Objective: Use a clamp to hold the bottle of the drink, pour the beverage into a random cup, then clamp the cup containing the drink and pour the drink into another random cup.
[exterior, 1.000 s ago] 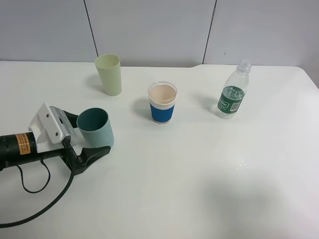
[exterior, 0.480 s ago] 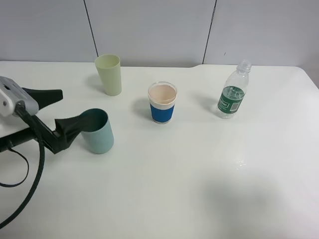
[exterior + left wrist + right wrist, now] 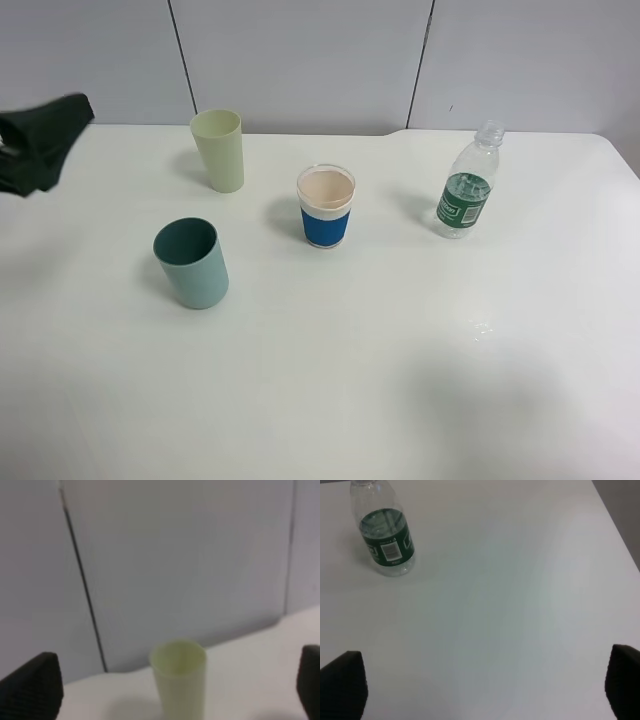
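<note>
The clear bottle (image 3: 466,184) with a green label stands at the right of the white table, also seen in the right wrist view as the bottle (image 3: 385,535). A white cup with a blue sleeve (image 3: 326,207) stands mid-table. The tall pale yellow-green tumbler (image 3: 218,150) is at the back left. A short teal cup (image 3: 190,262) stands upright by itself in front of it. My left gripper (image 3: 45,143), the clamp, hangs open and empty at the far left, well away from the teal cup. Its wrist view faces the tumbler (image 3: 178,680) between the left gripper (image 3: 170,690) fingertips. My right gripper (image 3: 482,685) is open over bare table.
A grey panelled wall (image 3: 300,60) runs behind the table's far edge. The table's right edge (image 3: 615,535) lies near the bottle. A small wet spot (image 3: 482,328) shows on the tabletop in front of the bottle.
My left gripper has come off the teal cup, drawn back and risen to the upper left. The teal cup stays standing where it was. Nothing else moved.
</note>
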